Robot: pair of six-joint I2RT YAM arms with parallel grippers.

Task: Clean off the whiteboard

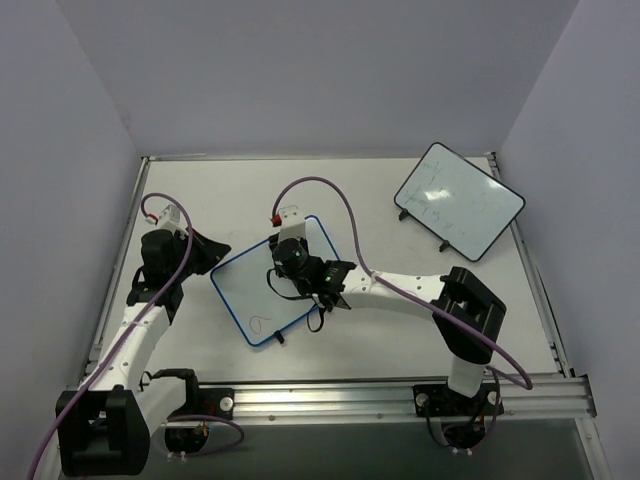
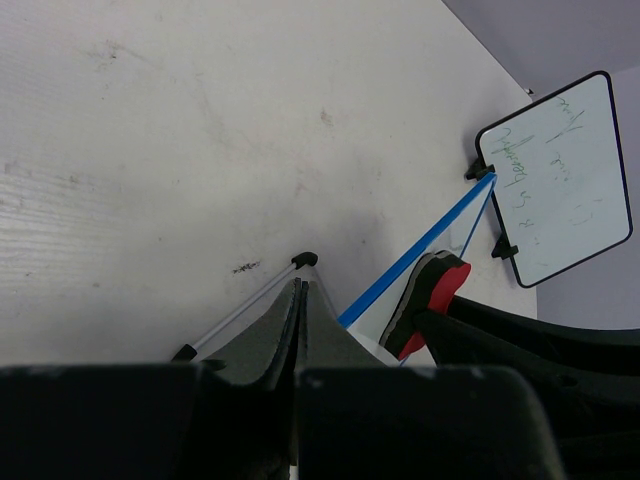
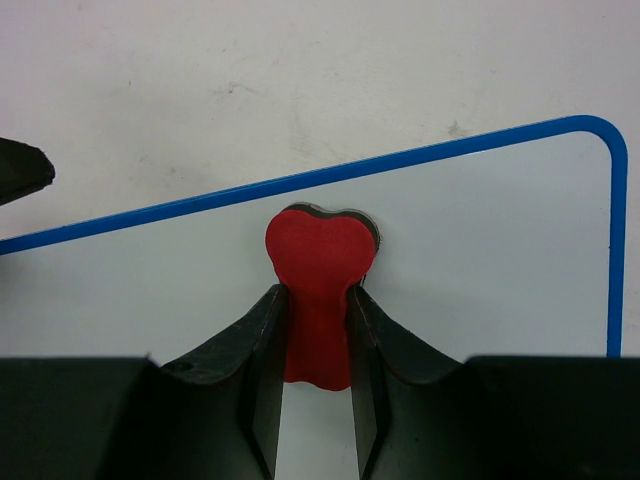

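The whiteboard [image 1: 250, 290] lies mid-bench, slightly toward the left edge. The right gripper [image 3: 317, 295] clamps a red eraser [image 3: 320, 245] against it. The left gripper [image 2: 302, 295] is closed at its corner. One red scribble [image 1: 262, 323] is left, so erasing looks nearly done.

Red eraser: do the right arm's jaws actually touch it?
Touching. The right wrist view shows both jaws pressed against the sides of the red eraser, no gap.
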